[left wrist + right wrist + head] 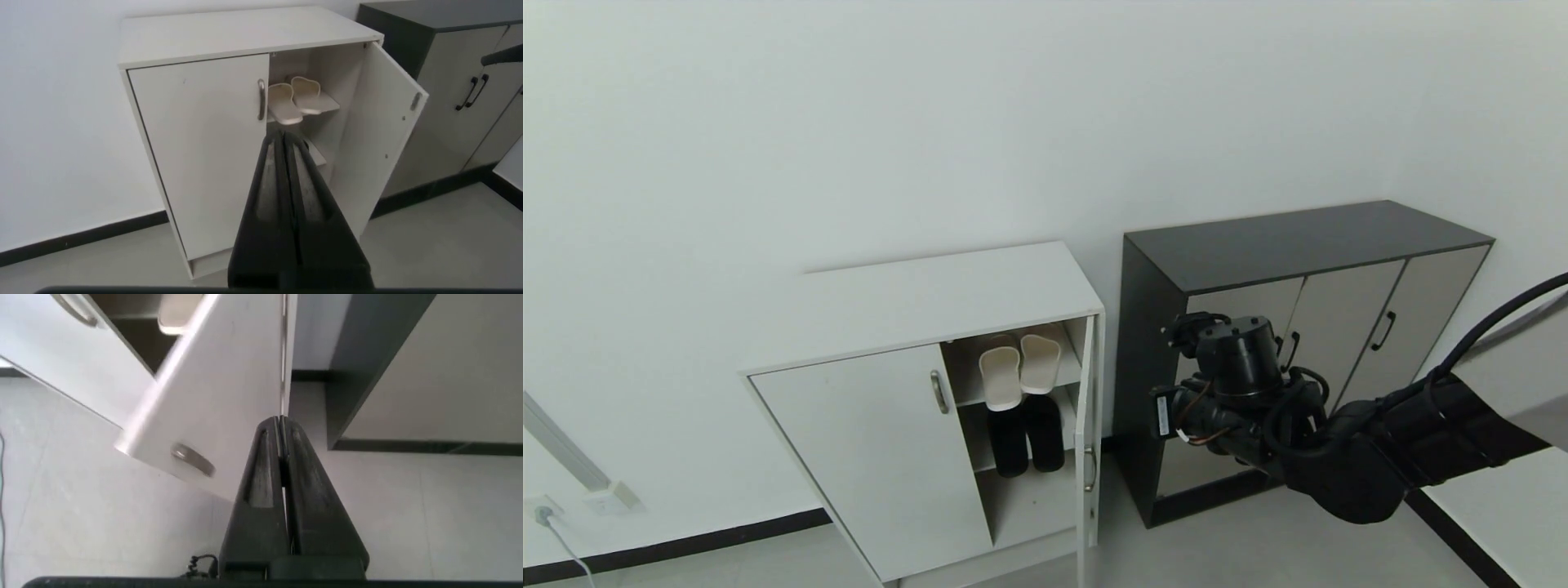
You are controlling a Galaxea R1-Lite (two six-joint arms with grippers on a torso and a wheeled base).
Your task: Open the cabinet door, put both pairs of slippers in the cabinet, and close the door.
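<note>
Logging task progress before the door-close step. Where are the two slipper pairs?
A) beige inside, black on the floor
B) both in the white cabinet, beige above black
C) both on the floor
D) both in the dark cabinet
B: the beige slippers sit on the upper shelf of the white cabinet. The black slippers are on the shelf below, behind the open right door.

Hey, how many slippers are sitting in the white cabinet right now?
4: two beige slippers side by side on the upper shelf, two black slippers on the shelf below them. The shut door may hide more.
</note>
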